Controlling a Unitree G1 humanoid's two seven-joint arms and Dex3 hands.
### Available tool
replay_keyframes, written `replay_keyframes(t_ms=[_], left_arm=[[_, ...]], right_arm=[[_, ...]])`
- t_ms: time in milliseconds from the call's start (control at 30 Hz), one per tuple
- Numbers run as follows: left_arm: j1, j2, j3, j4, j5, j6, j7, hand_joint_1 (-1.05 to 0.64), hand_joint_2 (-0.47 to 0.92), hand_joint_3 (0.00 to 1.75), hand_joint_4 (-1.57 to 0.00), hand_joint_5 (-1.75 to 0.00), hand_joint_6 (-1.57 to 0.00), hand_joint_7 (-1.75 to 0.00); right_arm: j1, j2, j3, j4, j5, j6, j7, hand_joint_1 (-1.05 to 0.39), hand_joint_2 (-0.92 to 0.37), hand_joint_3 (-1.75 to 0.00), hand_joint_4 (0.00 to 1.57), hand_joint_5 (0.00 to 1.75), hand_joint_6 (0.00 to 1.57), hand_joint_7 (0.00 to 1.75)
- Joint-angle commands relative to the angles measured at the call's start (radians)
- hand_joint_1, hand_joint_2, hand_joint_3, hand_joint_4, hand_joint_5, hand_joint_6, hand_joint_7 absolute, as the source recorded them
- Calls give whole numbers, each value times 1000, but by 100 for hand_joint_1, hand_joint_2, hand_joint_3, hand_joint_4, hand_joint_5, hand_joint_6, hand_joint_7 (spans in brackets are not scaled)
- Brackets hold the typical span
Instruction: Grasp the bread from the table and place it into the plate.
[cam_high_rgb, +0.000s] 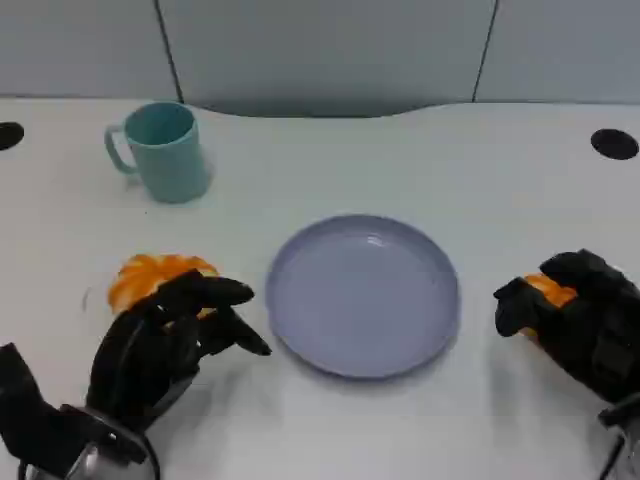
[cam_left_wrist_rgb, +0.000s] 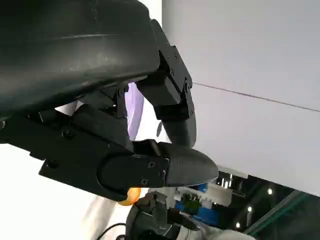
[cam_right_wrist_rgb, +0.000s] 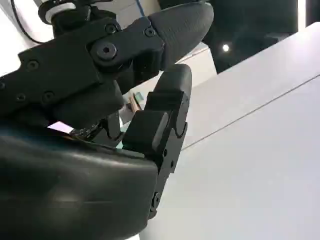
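- The left hand (cam_high_rgb: 165, 345), nearest the camera at the lower left of the head view, has its fingers spread apart and holds nothing; its fingertips reach over the near edge of an orange bread roll (cam_high_rgb: 160, 277) that lies on the white table (cam_high_rgb: 330, 425).
- At the lower right, the right hand (cam_high_rgb: 575, 315) hovers over a second orange bread piece (cam_high_rgb: 553, 291), holding nothing, just right of the plate.
- The lilac plate (cam_high_rgb: 362, 295) sits at the centre of the frame, with nothing on it.
- A teal mug (cam_high_rgb: 160, 150) stands at the upper left, well apart from the work.
- Judged step: the grasp looks not yet made on the right, the placing not yet begun. The next move calls for gripping that bread, lifting it clear of the rim, carrying it left over the plate and letting go; the left hand would need to close on its roll.
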Motion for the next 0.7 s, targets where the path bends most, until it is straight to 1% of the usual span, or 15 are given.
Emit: replay_keyframes(t_ms=[33, 200, 333, 433, 533, 600, 667, 700], left_arm=[[-7, 15, 15, 7, -23, 5, -10, -88, 92, 42, -68, -130, -72, -78], [-2, 7, 37, 26, -31, -61, -11, -82, 92, 48, -69, -133, -72, -78], [21, 8, 43, -1, -50, -38, -8, -83, 92, 50, -65, -143, -72, -80], [32, 8, 41, -17, -51, -28, 6, -84, 92, 49, -63, -144, -71, -80], [35, 0, 45, -22, -53, -42, 12, -80, 92, 48, -64, -145, -72, -83], [30, -7, 53, -11, -46, -99, 16, -79, 92, 47, -64, -145, -72, -84], [24, -2, 50, -3, -7, -207, 35, -84, 92, 43, -64, -147, -69, -92], [21, 0, 48, -2, 7, -250, 46, -85, 92, 42, -64, -148, -67, -95]], right_arm=[[-2, -14, 2, 2, -8, -21, -1, -53, -90, -1, 85, 119, 115, 23], [6, -13, 4, -13, -2, 3, -7, -53, -90, 0, 83, 119, 113, 24], [3, -20, 8, -12, -7, 8, -4, -54, -89, 0, 83, 118, 113, 24], [2, -19, 5, -3, -3, 5, 0, -52, -89, 0, 85, 115, 113, 24], [1, -22, 8, 2, -9, 5, -2, -52, -90, -1, 84, 114, 113, 24], [4, -23, 14, -5, -14, 3, -9, -52, -90, 0, 85, 114, 113, 24], [-3, -16, 3, 3, 6, 16, 18, -48, -91, 0, 83, 114, 111, 24], [-2, -15, 5, 0, 5, 18, 15, -47, -91, 0, 83, 115, 110, 24]])
